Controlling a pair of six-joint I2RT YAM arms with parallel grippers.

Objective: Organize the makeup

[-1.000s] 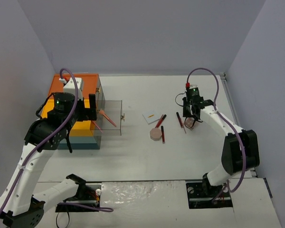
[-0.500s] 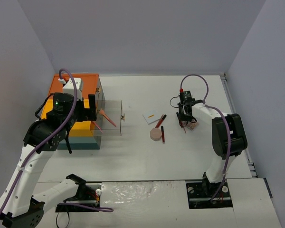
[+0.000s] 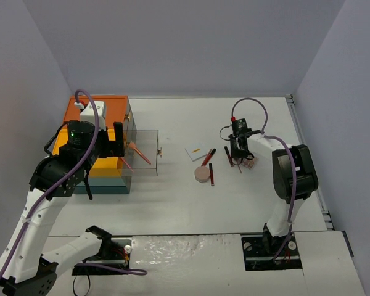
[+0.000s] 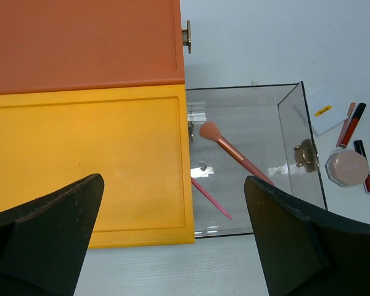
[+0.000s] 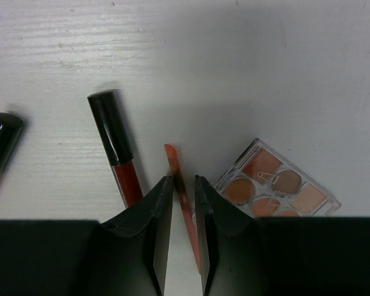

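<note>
Two arms work apart; the left gripper [image 4: 172, 185] hangs over the box [image 4: 86, 154], fingers spread wide and holding nothing; the box's clear drawer [image 4: 296, 123] stands open with a pink brush [image 4: 231, 151] inside. Well right of the box, the right gripper [image 5: 184, 185] straddles a thin orange pencil [image 5: 176, 163], fingers nearly together; I cannot tell whether they pinch it. The palette [image 5: 277, 185] lies just beside the pencil; a skewed close could nudge the palette or roll the pencil free. The card [image 4: 322, 112] bears a yellow mark; it is unreadable.
</note>
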